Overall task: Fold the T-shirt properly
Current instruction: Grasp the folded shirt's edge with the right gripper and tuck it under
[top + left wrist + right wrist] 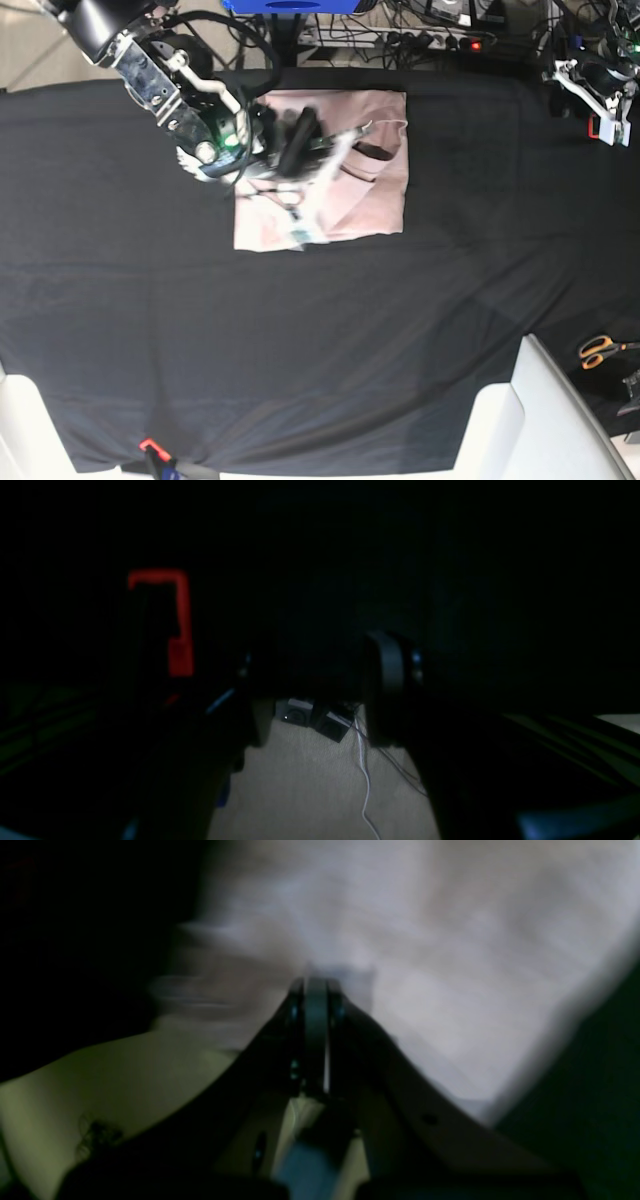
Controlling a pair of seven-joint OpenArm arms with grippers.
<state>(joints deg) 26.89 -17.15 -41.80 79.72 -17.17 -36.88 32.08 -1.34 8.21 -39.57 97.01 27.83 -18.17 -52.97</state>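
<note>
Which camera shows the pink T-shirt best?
The base view: the whole folded T-shirt lies on the black cloth. The right wrist view shows only blurred pale fabric; the left wrist view shows none.

The right gripper (316,990), its jaws pressed together, meets the blurred pale T-shirt (450,965), dark cloth (75,940) beside.
</note>
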